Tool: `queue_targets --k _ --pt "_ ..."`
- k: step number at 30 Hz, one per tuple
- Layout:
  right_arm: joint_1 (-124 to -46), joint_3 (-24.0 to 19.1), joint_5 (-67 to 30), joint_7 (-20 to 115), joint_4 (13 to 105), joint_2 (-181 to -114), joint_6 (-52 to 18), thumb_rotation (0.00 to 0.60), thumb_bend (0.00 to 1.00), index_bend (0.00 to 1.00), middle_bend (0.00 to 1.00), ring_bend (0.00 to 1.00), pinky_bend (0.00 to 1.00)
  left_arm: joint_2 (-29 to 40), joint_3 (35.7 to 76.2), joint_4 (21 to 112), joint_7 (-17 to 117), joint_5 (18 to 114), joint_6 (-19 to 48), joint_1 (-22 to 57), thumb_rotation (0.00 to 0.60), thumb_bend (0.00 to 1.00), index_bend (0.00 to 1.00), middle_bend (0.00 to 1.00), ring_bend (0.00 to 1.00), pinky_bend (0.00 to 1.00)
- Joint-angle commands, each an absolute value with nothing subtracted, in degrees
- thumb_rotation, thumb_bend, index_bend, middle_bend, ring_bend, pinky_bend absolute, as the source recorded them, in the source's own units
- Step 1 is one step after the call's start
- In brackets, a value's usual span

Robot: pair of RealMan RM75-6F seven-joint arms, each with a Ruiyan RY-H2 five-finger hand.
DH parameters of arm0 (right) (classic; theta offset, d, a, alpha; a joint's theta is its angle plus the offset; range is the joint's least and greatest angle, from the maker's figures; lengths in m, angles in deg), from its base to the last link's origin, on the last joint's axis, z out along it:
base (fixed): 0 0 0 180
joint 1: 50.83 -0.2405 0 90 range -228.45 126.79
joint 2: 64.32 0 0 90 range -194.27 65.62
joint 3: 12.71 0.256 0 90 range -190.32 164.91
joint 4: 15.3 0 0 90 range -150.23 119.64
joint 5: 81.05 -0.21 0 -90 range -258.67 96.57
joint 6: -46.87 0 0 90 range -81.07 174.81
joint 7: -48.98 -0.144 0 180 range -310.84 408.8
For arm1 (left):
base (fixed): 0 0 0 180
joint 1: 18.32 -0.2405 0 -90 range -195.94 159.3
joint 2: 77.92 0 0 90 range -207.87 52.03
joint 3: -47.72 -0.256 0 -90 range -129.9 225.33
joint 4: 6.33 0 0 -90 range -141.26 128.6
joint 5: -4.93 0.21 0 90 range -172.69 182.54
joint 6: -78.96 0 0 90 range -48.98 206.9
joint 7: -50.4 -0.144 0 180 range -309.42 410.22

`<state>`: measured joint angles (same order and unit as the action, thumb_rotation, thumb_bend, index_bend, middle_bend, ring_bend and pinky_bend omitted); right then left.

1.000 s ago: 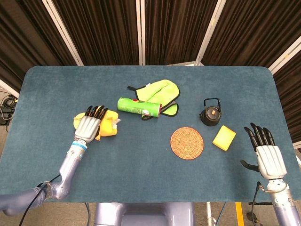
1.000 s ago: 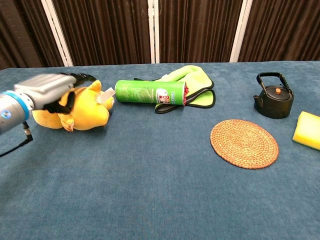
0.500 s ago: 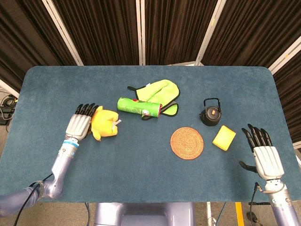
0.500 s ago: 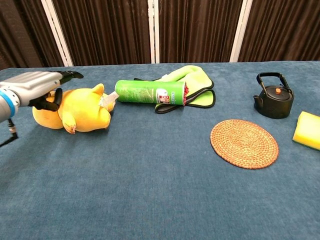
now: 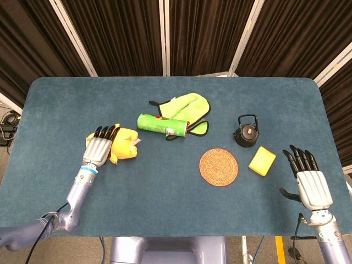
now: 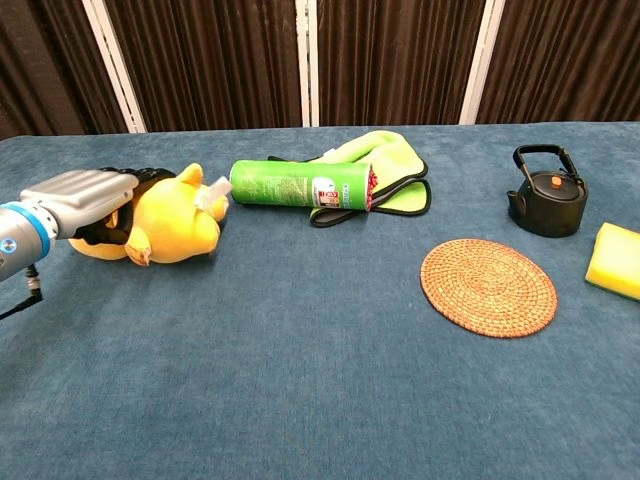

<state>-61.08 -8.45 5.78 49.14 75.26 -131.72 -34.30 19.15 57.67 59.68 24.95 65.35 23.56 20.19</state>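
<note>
A yellow plush toy (image 5: pixel 126 147) (image 6: pixel 178 222) lies on the left part of the blue table (image 5: pixel 165 209). My left hand (image 5: pixel 98 149) (image 6: pixel 72 196) rests palm down over the toy's left side, its dark fingers (image 5: pixel 105 132) stretched across the top; the toy stays on the table. My right hand (image 5: pixel 312 184) hovers open and flat near the front right corner, fingers apart and nothing in it, closest to a yellow sponge (image 5: pixel 262 160) (image 6: pixel 618 260). The chest view does not show the right hand.
A green can (image 5: pixel 163 125) (image 6: pixel 300 185) lies on its side right of the toy, on a lime-green cloth (image 5: pixel 190 107) (image 6: pixel 395 165). Further right are a black teapot (image 5: pixel 246 133) (image 6: pixel 548 200) and a round woven coaster (image 5: pixel 219 167) (image 6: pixel 488 287).
My left hand stayed over the toy's left side and has shifted slightly lower and to the right. The right hand stayed nearly still.
</note>
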Motion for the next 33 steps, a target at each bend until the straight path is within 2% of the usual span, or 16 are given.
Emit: queue_targets --k 1,9,15,22,27,33 --pt "-61.2 -8.6 5.9 49.4 75.3 -131.9 -34.1 0.6 0.15 0.01 0.0 0.0 0.0 19.1 57.5 58.5 26.3 65.2 23.8 19.7 0.6 1.0 0.0 0.0 0.0 0.0" --pt "-61.3 -8.8 6.2 49.8 75.3 -132.1 -33.9 0.6 0.15 0.01 0.0 0.0 0.0 17.2 57.1 57.1 31.1 67.8 22.4 18.0 0.6 1.0 0.0 0.0 0.0 0.0" --pt "-61.3 -8.9 6.3 50.1 75.4 -132.1 -34.0 0.6 0.15 0.01 0.0 0.0 0.0 14.6 57.0 59.9 35.0 72.1 18.4 16.6 0.6 1.0 0.0 0.0 0.0 0.0" --pt "-61.2 -9.0 6.4 50.3 75.7 -132.0 -34.1 0.6 0.15 0.01 0.0 0.0 0.0 13.7 57.1 61.2 34.9 71.8 18.3 16.1 0.6 1.0 0.0 0.0 0.0 0.0" --pt "-61.1 -8.9 6.2 50.0 75.6 -131.9 -34.1 0.6 0.15 0.01 0.0 0.0 0.0 12.4 56.8 63.4 35.7 73.2 15.8 14.6 0.6 1.0 0.0 0.0 0.0 0.0" --pt "-61.1 -8.8 6.3 50.0 75.6 -131.7 -34.4 0.6 0.15 0.01 0.0 0.0 0.0 8.6 55.2 69.7 35.5 77.3 5.3 9.2 0.6 1.0 0.0 0.0 0.0 0.0"
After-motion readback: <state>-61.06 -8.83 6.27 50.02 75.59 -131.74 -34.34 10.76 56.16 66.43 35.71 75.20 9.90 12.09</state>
